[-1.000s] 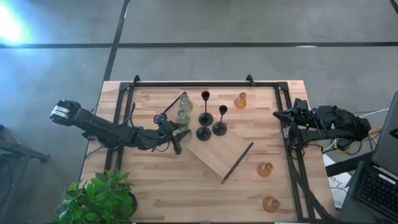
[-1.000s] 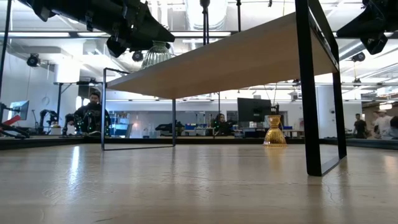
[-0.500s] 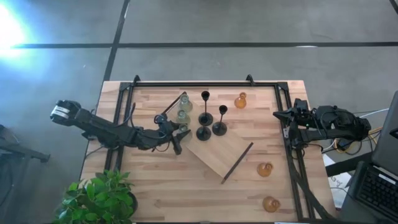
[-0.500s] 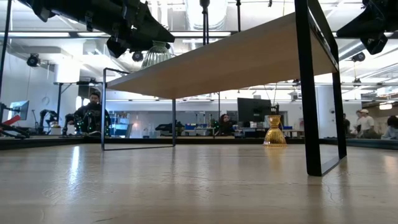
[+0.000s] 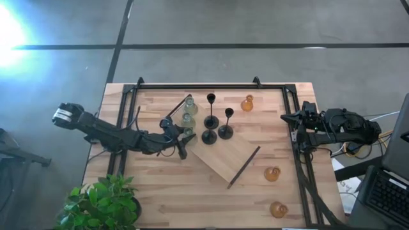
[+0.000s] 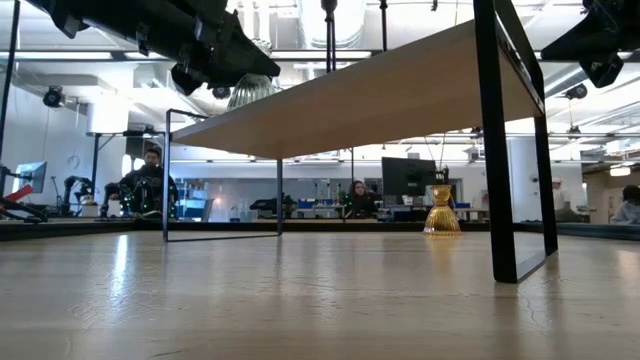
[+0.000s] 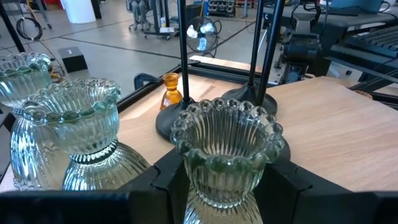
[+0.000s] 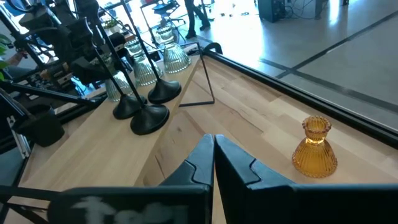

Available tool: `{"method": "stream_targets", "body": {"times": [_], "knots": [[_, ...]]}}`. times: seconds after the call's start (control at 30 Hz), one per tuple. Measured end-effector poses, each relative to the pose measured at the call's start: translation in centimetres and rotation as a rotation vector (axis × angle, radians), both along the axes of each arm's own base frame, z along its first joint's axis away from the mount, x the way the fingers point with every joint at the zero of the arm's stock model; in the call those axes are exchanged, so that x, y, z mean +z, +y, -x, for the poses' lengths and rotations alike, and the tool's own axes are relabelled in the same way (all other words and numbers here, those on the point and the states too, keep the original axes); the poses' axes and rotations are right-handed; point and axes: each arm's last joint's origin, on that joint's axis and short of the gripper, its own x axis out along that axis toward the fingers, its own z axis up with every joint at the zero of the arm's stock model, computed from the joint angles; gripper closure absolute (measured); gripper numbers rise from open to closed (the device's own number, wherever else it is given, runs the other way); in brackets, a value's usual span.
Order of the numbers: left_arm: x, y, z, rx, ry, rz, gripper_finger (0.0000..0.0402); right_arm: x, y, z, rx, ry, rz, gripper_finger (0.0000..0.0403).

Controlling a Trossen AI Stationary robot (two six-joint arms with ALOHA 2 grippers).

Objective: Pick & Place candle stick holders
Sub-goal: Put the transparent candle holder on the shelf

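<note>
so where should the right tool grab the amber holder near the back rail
Probably its narrow neck. The amber holder stands upright, flared cup above a ribbed, wider base, so fingers either side of the waist, coming in level from the right tool, should seat best.

I'm looking into an open-plan robotics lab: seated people (image 6: 150, 180) at dark computer monitors (image 6: 408, 178), bright ceiling strip lights (image 6: 110, 72), grey concrete floor (image 5: 255, 22).

One camera hangs overhead, looking straight down on the whole table (image 5: 160, 198). Another sits at tabletop level, facing the room. Each wrist camera peers close across the board (image 5: 230, 156); both catch the black holders (image 8: 149, 115).
</note>
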Motion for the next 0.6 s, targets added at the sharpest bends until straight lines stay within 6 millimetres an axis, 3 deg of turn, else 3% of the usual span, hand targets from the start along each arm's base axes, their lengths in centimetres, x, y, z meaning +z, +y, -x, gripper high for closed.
{"method": "stream_targets", "body": {"times": [0.27, 0.6], "knots": [[0.02, 0.01, 0.01, 0.002, 0.001, -0.007, 0.0248, 0.0, 0.0, 0.0, 0.0, 0.0, 0.0, 0.0394], [0.0, 0.02, 0.01, 0.001, 0.007, -0.013, 0.0197, 0.0, 0.0, 0.0, 0.0, 0.0, 0.0, 0.0394]]}}
